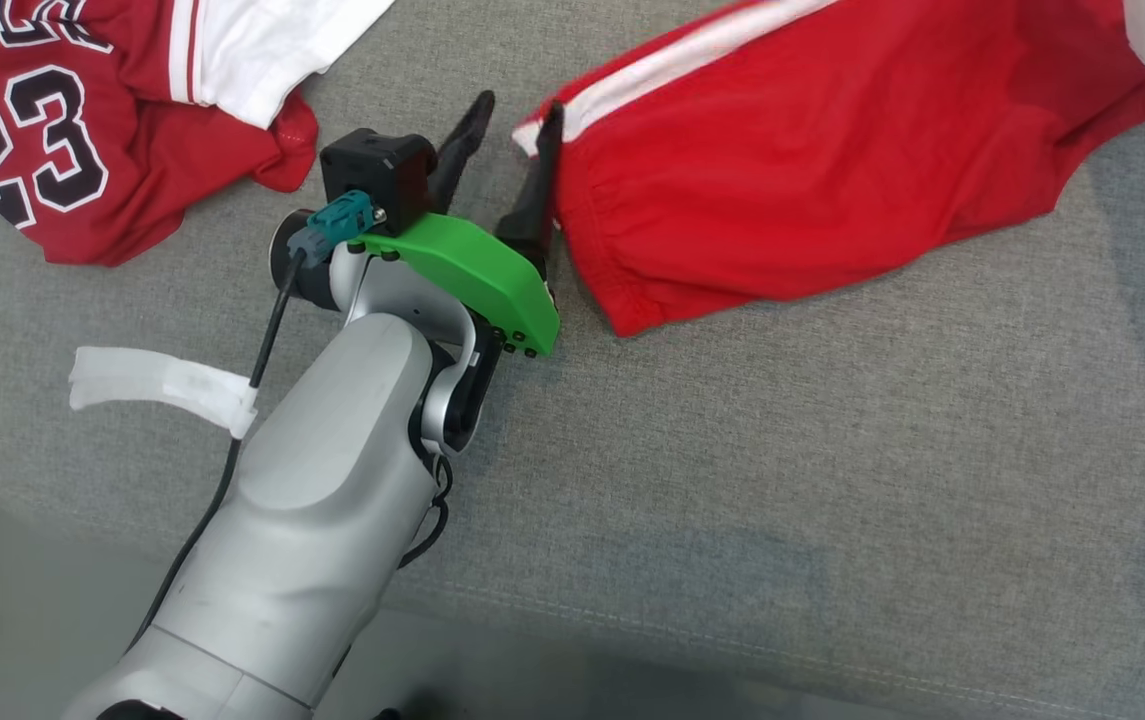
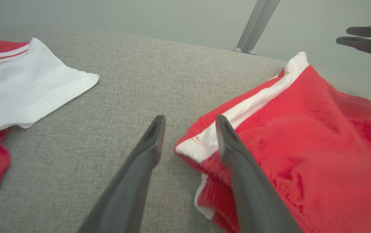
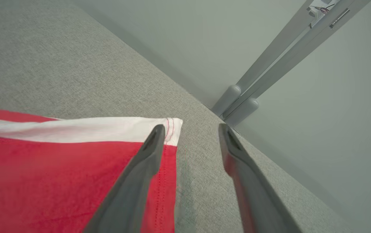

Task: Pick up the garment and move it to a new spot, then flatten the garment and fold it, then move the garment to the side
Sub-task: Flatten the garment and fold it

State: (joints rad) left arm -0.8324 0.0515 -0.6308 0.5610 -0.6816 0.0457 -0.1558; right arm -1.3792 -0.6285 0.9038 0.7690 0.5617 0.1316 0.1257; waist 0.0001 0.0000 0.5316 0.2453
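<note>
The garment, red shorts [image 1: 782, 170] with a white side stripe, lies spread across the grey cushion [image 1: 732, 450]. My left gripper [image 1: 517, 105] is open at the shorts' left corner. In the left wrist view that gripper [image 2: 190, 120] has one finger over the red cloth [image 2: 302, 129] and the other over bare cushion, with the white corner between them. My right gripper [image 3: 191, 127] is open at the far corner of the shorts [image 3: 59, 174], its left finger above the white hem. The left wrist view also catches the right gripper [image 2: 344, 35] at the upper right.
A red jersey numbered 23 [image 1: 32, 140] with a white part [image 2: 20, 87] lies at the cushion's upper left. The cushion's far edge drops to a grey floor, where metal legs [image 3: 237, 100] stand. White tape [image 1: 162, 385] wraps my left arm's cable.
</note>
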